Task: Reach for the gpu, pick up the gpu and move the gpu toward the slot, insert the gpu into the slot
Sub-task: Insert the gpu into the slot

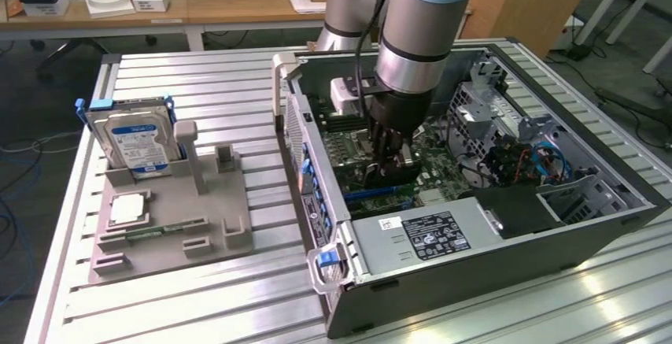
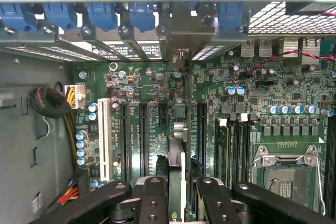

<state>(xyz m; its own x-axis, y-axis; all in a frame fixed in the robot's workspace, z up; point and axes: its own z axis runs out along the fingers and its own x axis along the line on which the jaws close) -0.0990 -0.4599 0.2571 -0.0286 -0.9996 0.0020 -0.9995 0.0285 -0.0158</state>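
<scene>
1 end effector (image 2: pixel 177 190) grips the gpu (image 2: pixel 177 153) edge-on, low over the motherboard (image 2: pixel 262 98) inside the open computer case (image 1: pixel 588 226).

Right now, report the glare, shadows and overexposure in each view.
Exterior view: bright glare streaks on the ribbed metal table at lower right; the computer case interior sits darker, shaded beneath the arm. Wrist view: a washed-out white band along the picture's upper edge; the motherboard is evenly lit; the gripper reads near black.
</scene>
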